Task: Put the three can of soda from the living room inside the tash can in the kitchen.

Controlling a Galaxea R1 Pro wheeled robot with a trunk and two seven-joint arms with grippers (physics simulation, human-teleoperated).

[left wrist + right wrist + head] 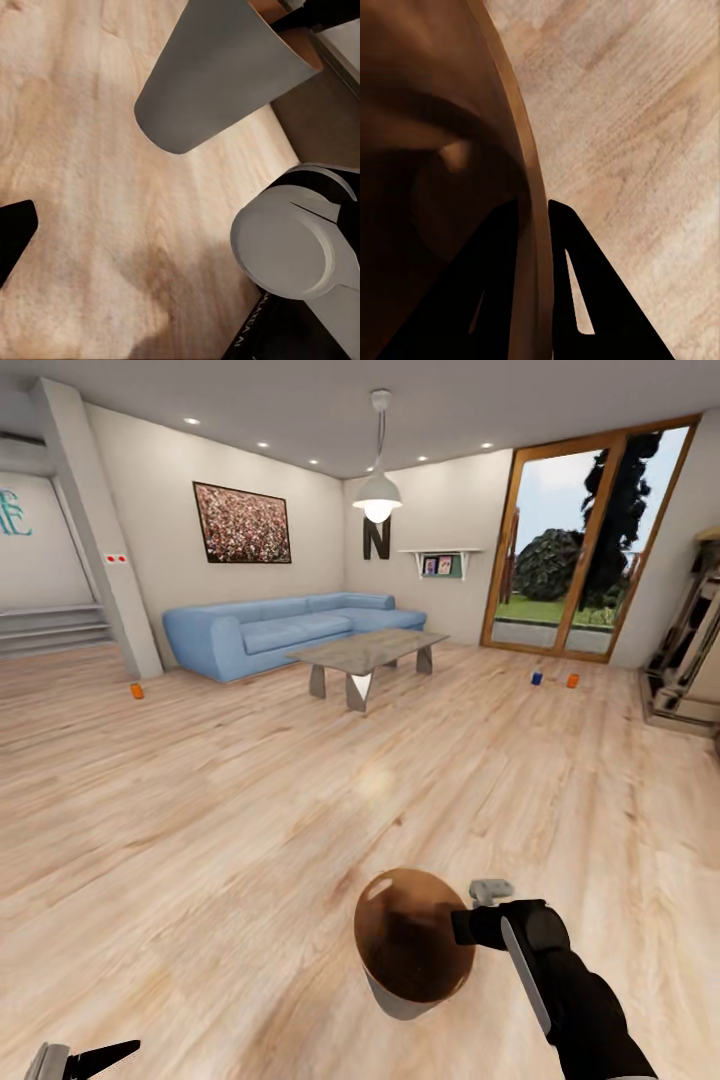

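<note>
Pale wood-plank floor (250,810) with a soft sheen. The bin (412,950) is glossy brown inside, matt grey outside. Blue sofa (280,630) looks like smooth cloth. Low table (368,650) has a polished, stone-like top. Glass doors (585,540) in wood frames.

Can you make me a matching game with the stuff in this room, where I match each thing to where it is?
Things:
1. lone orange soda can
2. dark blue soda can
3. round bin with glossy brown inside
4. grey low table

Places:
A. pinched at its rim by the right gripper
B. on the wood floor in front of the blue corner sofa
C. on the floor by the white pillar, at the left end of the sofa
D. on the floor near the wood-framed glass doors, beside another orange can

Pairs: 1-C, 2-D, 3-A, 4-B
</note>
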